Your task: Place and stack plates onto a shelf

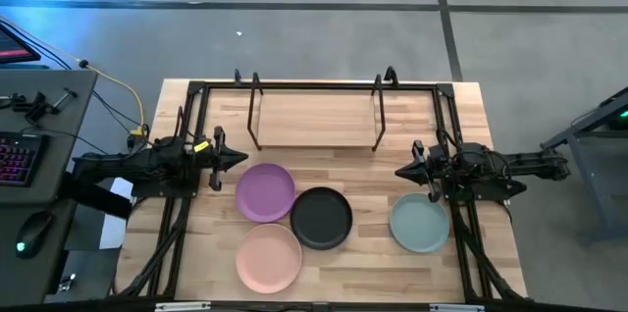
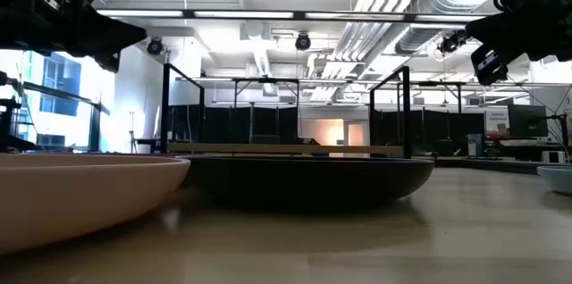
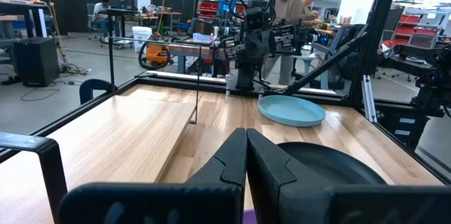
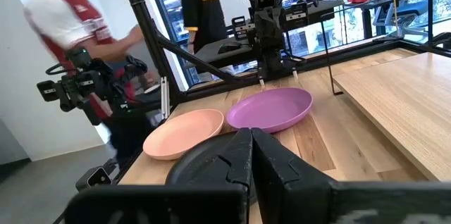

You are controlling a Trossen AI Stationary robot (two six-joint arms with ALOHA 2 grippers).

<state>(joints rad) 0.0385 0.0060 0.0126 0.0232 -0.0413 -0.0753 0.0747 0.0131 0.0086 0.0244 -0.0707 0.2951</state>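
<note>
Four plates rest flat on the table in front of the shelf [image 1: 314, 121], a light wooden board on thin black wire legs. They are the purple plate [image 1: 265, 192], black plate [image 1: 321, 218], pale pink plate [image 1: 268, 258] and blue-green plate [image 1: 420, 223]. My left gripper [image 1: 240, 158] is shut and hovers just left of the purple plate, pointing right. My right gripper [image 1: 400, 170] is shut and hovers above and beyond the blue-green plate, pointing left. In the low view both grippers [image 2: 138, 34] [image 2: 469, 29] hang well above the table.
A larger black metal frame [image 1: 196, 91] runs around the table's edges and behind the shelf. Bare tabletop [image 1: 373, 273] lies at the near edge between the plates. People stand in the room beyond the table. A desk with a keyboard [image 1: 20, 155] is off to the left.
</note>
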